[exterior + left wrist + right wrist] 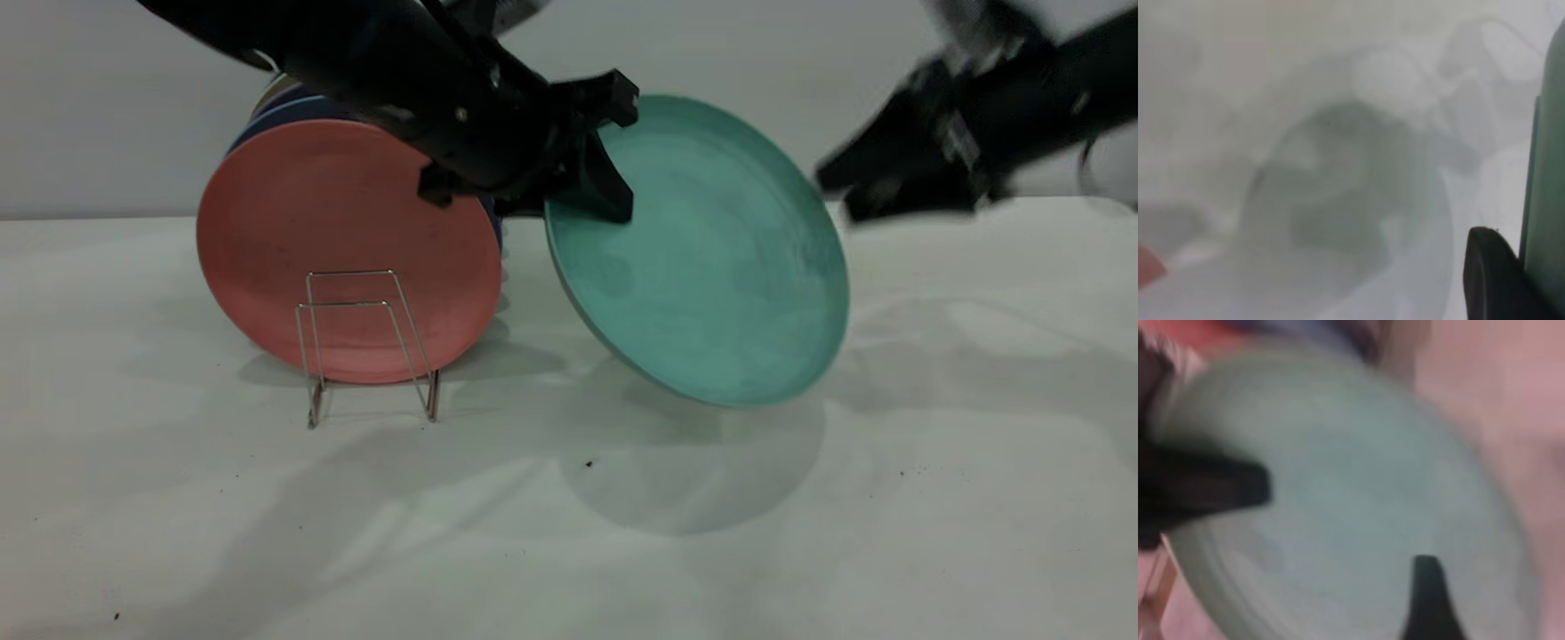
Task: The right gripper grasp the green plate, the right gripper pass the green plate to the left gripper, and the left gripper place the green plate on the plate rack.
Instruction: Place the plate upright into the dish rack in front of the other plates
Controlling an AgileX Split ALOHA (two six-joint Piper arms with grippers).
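The green plate (pixel 711 258) hangs tilted above the table, right of the plate rack (pixel 369 347). My left gripper (pixel 613 156) is shut on the plate's upper left rim, one finger across its face. In the left wrist view one finger (pixel 1491 280) lies against the plate's edge (pixel 1545 200). My right gripper (pixel 840 191) is open and empty, just off the plate's right rim and apart from it. In the right wrist view the plate (pixel 1358 500) fills the frame, with one of the right gripper's fingers (pixel 1428 600) in front and the left gripper's finger (pixel 1211 487) on its far rim.
A salmon-pink plate (pixel 347 249) stands upright in the rack, with darker blue plates (pixel 284 116) behind it. The plate's shadow lies on the white table (pixel 569 551) below it. Bare table lies in front and to the right.
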